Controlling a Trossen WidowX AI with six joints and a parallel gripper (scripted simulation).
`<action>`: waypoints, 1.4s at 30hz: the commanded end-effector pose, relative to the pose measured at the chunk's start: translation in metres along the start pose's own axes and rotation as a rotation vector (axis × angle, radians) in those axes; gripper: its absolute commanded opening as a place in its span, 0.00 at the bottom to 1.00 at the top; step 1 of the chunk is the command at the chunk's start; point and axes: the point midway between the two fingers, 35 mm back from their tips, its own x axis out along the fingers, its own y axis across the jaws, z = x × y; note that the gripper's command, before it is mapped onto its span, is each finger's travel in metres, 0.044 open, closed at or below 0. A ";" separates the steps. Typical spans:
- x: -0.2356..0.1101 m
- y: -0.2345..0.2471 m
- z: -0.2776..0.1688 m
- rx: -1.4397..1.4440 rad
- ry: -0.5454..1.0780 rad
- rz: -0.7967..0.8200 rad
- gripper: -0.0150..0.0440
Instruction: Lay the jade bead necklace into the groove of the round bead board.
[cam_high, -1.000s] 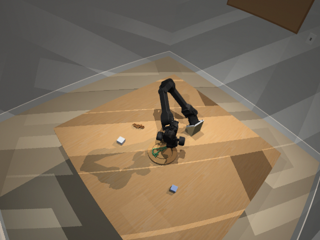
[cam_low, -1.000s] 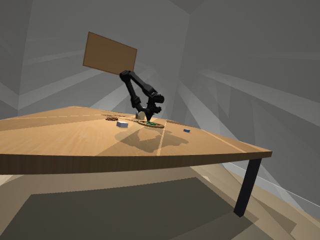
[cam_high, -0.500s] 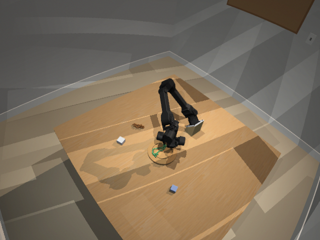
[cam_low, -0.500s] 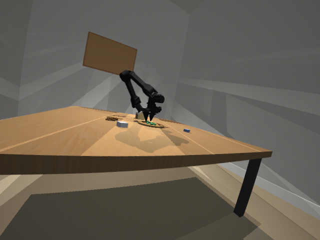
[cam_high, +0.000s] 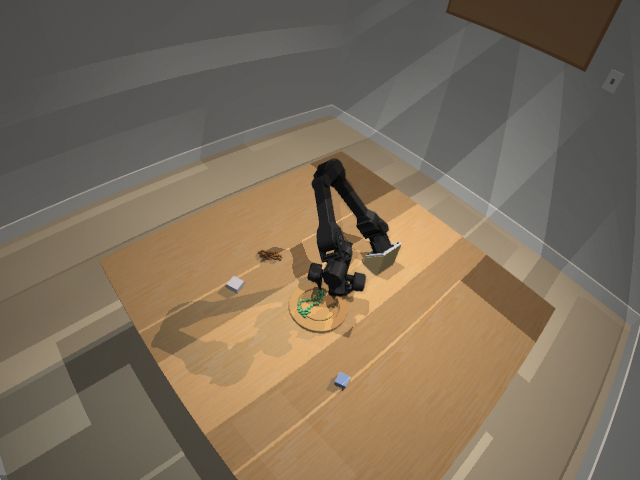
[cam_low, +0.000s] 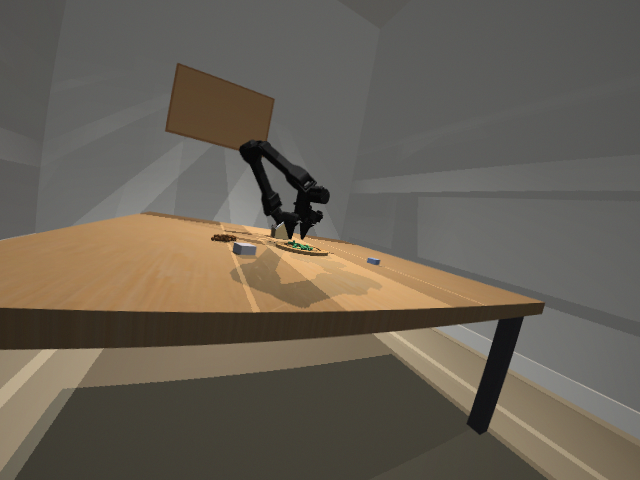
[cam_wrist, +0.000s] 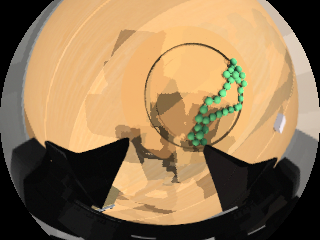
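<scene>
Claw wide open, holding nothing; jade necklace lies on bead board, just ahead of right finger.

Green jade bead necklace lying loosely looped along round bead board from 2 to 5 o'clock, partly across groove; tan board flat.

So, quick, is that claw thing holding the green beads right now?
Tool: open, holding nothing; the jade bead necklace lies on the round bead board.

green necklace, tan bead board
</scene>
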 end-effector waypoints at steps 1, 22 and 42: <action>-0.002 0.000 0.001 0.010 -0.005 0.005 1.00; -0.004 -0.003 0.005 0.034 -0.006 0.005 0.91; -0.025 -0.069 0.077 0.524 -0.008 0.005 0.46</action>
